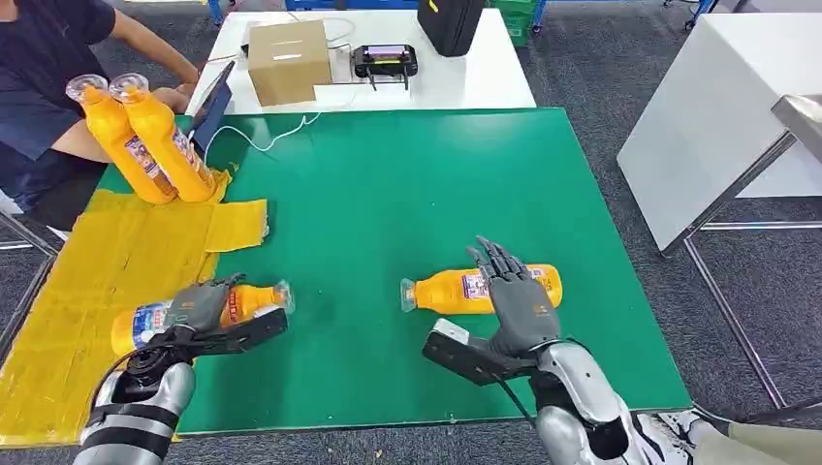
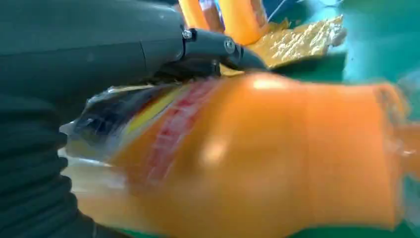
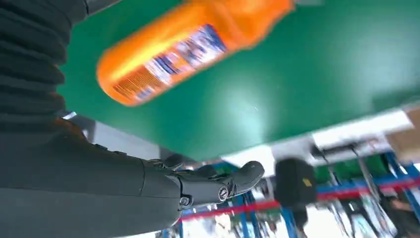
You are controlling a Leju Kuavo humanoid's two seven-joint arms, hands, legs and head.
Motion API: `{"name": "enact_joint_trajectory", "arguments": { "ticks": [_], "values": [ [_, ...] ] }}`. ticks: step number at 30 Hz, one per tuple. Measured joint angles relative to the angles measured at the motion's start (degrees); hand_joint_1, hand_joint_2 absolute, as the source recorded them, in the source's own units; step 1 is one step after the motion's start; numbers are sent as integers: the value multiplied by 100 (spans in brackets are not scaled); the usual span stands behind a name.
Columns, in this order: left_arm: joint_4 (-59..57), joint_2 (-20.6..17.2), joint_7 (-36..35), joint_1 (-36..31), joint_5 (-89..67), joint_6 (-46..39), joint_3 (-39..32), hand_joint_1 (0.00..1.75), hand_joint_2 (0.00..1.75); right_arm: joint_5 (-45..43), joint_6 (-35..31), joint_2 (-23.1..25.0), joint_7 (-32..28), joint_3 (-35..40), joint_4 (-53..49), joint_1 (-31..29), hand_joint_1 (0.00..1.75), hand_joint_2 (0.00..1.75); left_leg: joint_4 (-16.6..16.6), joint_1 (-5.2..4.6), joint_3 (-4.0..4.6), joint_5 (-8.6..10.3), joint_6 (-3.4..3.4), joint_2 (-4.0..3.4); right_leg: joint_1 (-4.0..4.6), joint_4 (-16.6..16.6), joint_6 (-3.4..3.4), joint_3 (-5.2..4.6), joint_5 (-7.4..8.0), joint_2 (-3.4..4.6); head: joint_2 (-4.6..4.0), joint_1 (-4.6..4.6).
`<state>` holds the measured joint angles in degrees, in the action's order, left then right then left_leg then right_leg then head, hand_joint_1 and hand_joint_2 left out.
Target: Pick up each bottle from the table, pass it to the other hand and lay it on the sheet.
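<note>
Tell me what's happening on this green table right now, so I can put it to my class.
The left robot hand is open over an orange plastic juice bottle lying at the edge of the crinkled yellow sheet. The right robot hand is open above a second orange bottle lying on the green table. Two more orange bottles lean at the sheet's far end.

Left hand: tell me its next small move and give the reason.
Probably draw back. The left hand is open over a bottle lying sideways at the yellow sheet's edge, its cap end over the green mat; it is already laid down and released.
</note>
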<state>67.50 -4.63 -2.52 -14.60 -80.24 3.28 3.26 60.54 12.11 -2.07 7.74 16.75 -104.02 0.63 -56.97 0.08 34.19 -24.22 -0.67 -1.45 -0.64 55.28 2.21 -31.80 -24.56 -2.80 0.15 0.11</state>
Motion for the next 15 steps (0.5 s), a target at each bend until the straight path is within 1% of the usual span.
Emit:
{"name": "enact_joint_trajectory", "arguments": {
  "ticks": [5, 10, 13, 15],
  "values": [
    [-223, -35, 285, -28, 258, -261, -94, 0, 0, -297, 203, -342, 0, -245, 283, 2, 0, 175, 0, 0, -1, 1, -1, 6, 0, 0, 0, 4, 0, -8, 0, 0],
    [-237, -35, 549, -25, 670, -256, -155, 0, 0, -376, 288, -608, 31, -367, 450, 2, 0, 175, 0, 0, -6, 1, -1, 7, 0, 0, 1, 7, 0, -13, 0, 0],
    [58, 49, 866, 120, 1657, -60, -243, 0, 0, -369, 288, -763, 37, -525, 601, 0, 0, 175, 0, 0, -6, 4, -5, 11, -1, 0, 1, 10, 0, -18, 0, -2],
    [392, 162, 932, 306, 2136, 61, -256, 0, 0, -268, 280, -820, 37, -652, 702, -3, 0, 175, 0, -1, -3, 5, -6, 11, -1, 0, 2, 10, 1, -18, 0, 2]
  ]
}}
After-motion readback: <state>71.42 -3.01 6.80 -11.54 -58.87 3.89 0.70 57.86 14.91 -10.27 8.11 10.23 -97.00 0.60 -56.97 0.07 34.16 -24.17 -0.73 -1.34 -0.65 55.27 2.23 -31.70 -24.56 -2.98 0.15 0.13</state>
